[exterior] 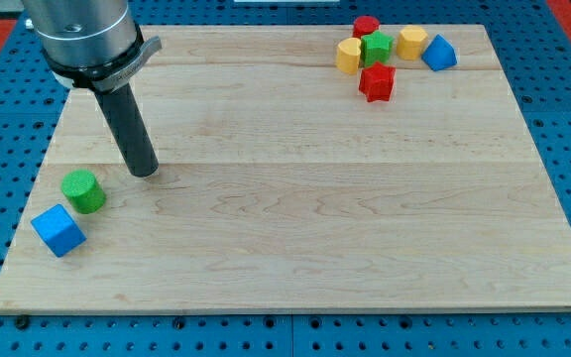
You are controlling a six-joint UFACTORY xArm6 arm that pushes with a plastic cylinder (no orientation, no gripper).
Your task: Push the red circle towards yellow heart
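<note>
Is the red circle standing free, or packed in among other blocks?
Packed in. The red circle sits at the cluster's top edge, against the green block; my tip is far off, near the green cylinder.

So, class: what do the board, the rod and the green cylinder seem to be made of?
Board: pale wood, by its grain lines and plank seams, matte. Rod: dark, faintly shiny, perhaps metal or plastic. Green cylinder: evenly coloured, painted wood or plastic; cannot tell.

We see a pale wooden board with faint grain stripes, blue blocks, green, red and yellow ones, and our dark rod.
</note>
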